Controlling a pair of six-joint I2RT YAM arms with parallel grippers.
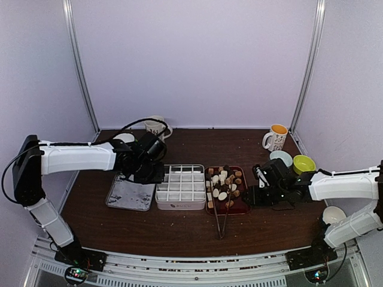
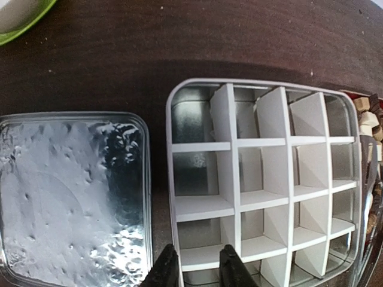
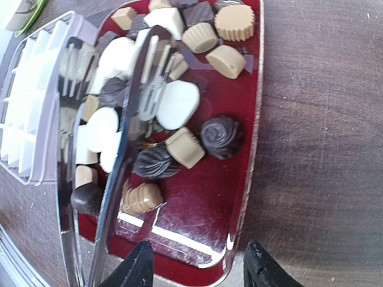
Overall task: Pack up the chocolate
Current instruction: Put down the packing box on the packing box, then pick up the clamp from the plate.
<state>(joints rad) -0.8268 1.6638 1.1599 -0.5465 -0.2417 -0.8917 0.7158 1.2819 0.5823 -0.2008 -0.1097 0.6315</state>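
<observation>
The chocolate (image 1: 224, 182), a heap of dark, tan and cream-white pieces (image 3: 179, 104), lies in a dark-red tray (image 3: 203, 209) beside a white grid box (image 1: 179, 186). The box's compartments (image 2: 263, 142) hold nothing. Metal tongs (image 3: 128, 149) rest across the tray, their handles towards the table's front (image 1: 221, 221). My right gripper (image 3: 200, 272) is open, its fingers either side of the tray's near right corner (image 1: 254, 194), not touching it. At the box's left wall my left gripper (image 2: 197, 272) is slightly open; one finger is outside the rim and one is over a compartment (image 1: 152, 173).
A silver foil lid (image 1: 130, 192) lies flat left of the box. At the back stand a mug with an orange inside (image 1: 276, 137), a white mug (image 1: 157, 125), a pale bowl (image 1: 281, 157) and a green bowl (image 1: 303, 163). A white cup (image 1: 333, 214) sits near the right arm.
</observation>
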